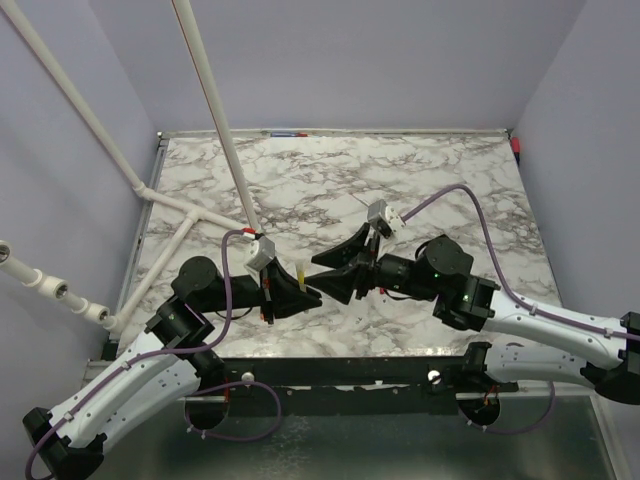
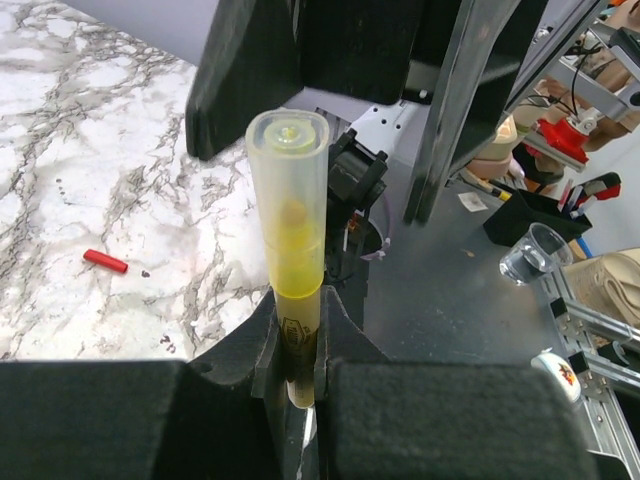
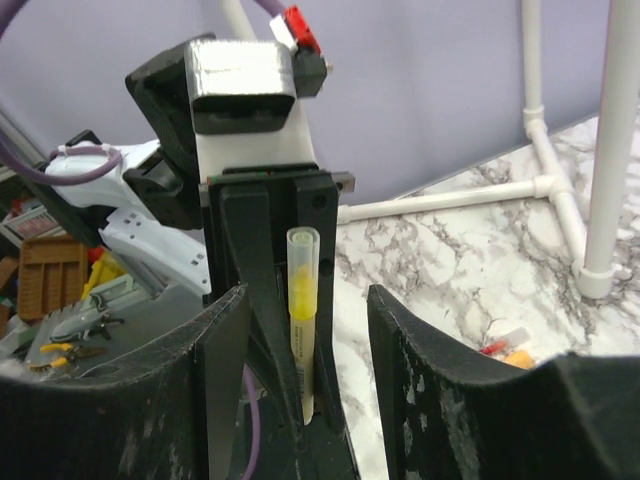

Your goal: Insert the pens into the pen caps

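the left hand [image 2: 300, 352] is clamped on one yellow pen [image 2: 297, 335], held upright above the near middle of the worktop [image 1: 300, 190], with a clear cap [image 2: 288, 190] over its upper end. the right hand [image 3: 308, 330] faces it, spread wide and gripping nothing, a finger on either side of the pen. the left wrist view shows one short red piece [image 2: 105, 262] lying on the worktop. only the right wrist view shows a red bit [image 3: 492, 347] and an orange bit [image 3: 518, 357], too small to name.

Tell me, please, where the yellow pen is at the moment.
The yellow pen is clamped in the left gripper, near the middle of the top view, with its capped end sticking up in front of the open right gripper.
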